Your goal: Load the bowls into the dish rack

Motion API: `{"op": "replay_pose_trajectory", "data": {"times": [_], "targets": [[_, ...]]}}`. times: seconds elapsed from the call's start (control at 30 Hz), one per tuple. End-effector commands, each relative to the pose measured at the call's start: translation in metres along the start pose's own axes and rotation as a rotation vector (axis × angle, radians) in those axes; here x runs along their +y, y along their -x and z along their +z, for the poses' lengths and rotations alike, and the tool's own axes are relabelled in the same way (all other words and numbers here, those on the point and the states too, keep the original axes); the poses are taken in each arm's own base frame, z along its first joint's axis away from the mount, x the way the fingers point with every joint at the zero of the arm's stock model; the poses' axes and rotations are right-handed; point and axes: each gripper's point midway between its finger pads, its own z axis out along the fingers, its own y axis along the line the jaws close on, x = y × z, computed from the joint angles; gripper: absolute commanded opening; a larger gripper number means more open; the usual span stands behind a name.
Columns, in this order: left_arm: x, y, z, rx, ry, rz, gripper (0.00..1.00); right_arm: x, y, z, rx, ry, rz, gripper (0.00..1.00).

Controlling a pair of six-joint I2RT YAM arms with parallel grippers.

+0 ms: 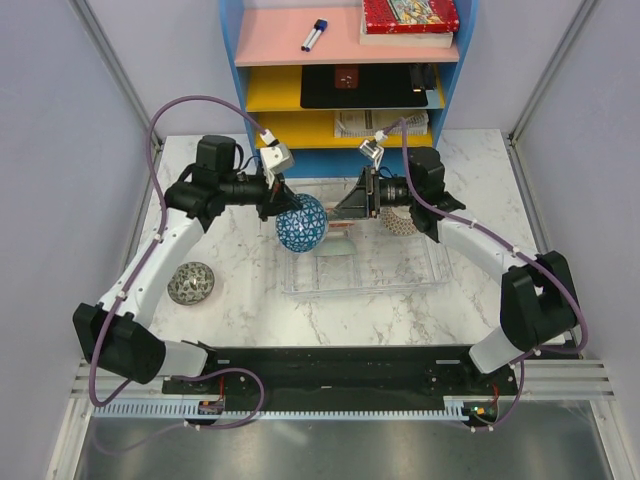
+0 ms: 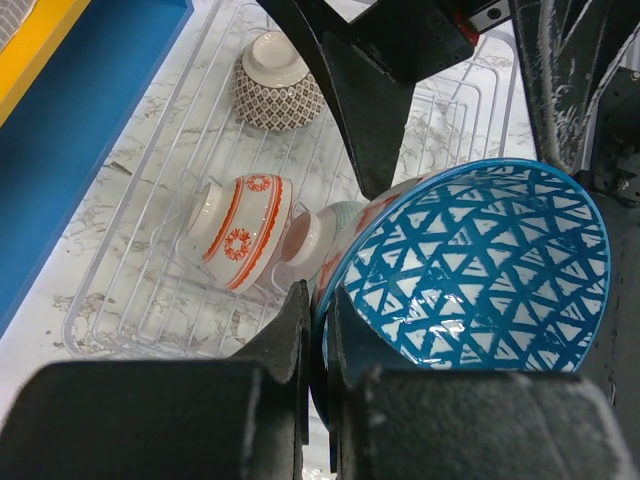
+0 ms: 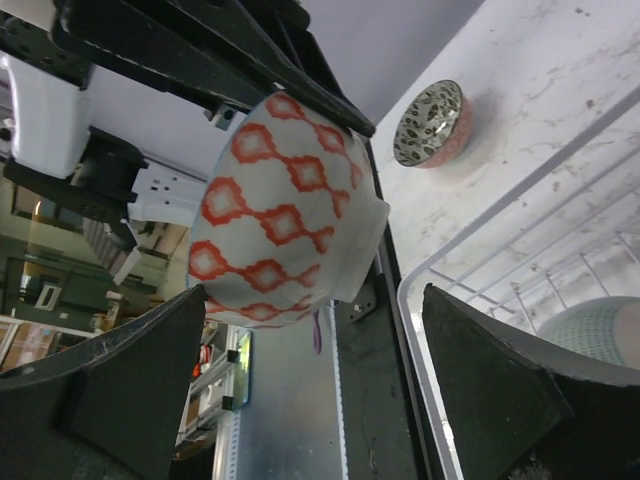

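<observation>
1. Currently the left gripper [image 2: 320,305] is clamped tight on the rim of a round ceramic bowl with a blue triangle-lattice inside [image 2: 470,270]. One finger sits inside the rim and one outside, and the bowl is tipped on its side.
2. The right wrist view shows that bowl's outside, which is white with orange-red diamonds.
3. The held bowl hangs in the air above the left end of the large clear plastic dish rack [image 1: 420,272].
4. The right gripper [image 3: 315,300] has its fingers spread wide and grips nothing. It points at the held bowl from the other side, and in its own view there is a gap between the bowl and the right finger.
5. Three bowls are already in the rack:
   - A beige bowl with brown lattice pattern [image 2: 275,90] sits upside down at the back right, partly under the right arm in the top view.
   - An orange-red and white banded bowl [image 2: 240,230] lies on its side between the ribs near the left end.
   - A pale grey-green bowl [image 2: 318,235] is just beside it, also on its side. I cannot tell whether the two touch.
6. A dark speckled bowl with a reddish outside [image 1: 190,283] stands upright on the white marbled table [image 1: 250,310], left of the rack and well apart from it.
7. A blue shelf unit [image 1: 230,80] stands behind the rack at the far edge of the table.
</observation>
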Motion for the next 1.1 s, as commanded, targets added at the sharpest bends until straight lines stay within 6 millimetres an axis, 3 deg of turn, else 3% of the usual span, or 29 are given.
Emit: {"op": "replay_pose_trajectory", "data": {"times": [0.0,0.47,0.83,1.07], "targets": [[-0.001,0.021,-0.004,-0.057,0.031,0.076,0.02,0.034,0.013,-0.007,-0.036,0.120,-0.062,0.96],[-0.002,0.040,0.002,-0.094,0.080,0.134,0.02,0.017,0.007,-0.003,-0.040,0.107,0.004,0.97],[-0.014,0.052,0.003,-0.116,0.095,0.180,0.02,0.006,0.005,-0.001,-0.034,0.081,0.014,0.95],[-0.012,0.048,0.010,-0.102,0.092,0.179,0.02,0.016,-0.001,0.003,-0.008,0.108,0.006,0.91]]}}
